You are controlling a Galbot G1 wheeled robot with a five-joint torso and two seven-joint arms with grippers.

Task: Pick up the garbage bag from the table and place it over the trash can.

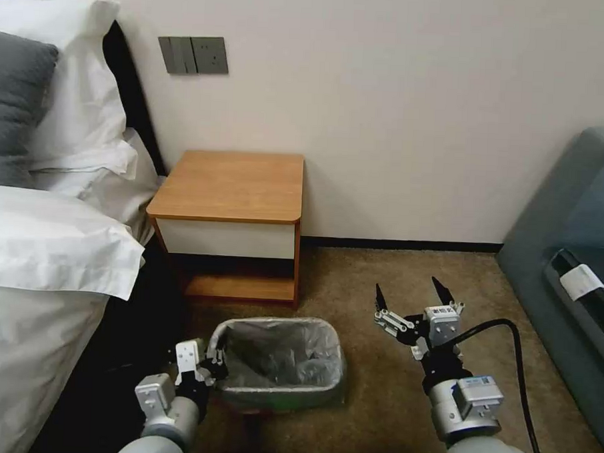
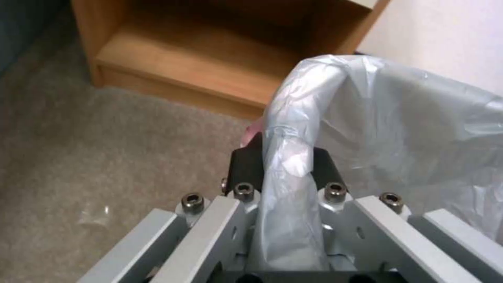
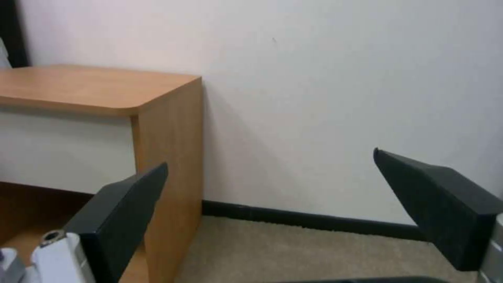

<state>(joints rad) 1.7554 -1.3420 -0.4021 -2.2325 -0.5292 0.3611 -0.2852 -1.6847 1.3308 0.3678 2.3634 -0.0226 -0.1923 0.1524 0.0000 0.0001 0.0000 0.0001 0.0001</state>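
The garbage bag (image 1: 279, 356) already lines the trash can (image 1: 288, 394) on the carpet, at 6 o'clock from the table (image 1: 230, 183). The left gripper (image 2: 283, 165) pinches its rim fold at 9 o'clock; pull it down evenly, without tearing. The right gripper (image 1: 412, 295) hovers spread wide at 3 o'clock.

bed (image 1: 40, 255), pillows (image 1: 61, 89), wall switches (image 1: 193, 55), carpet (image 1: 392, 304)

Grey arms, black-padded silver gripper (image 1: 411, 295)

Grey garbage bag (image 1: 279, 356), orange-brown table (image 1: 234, 183)
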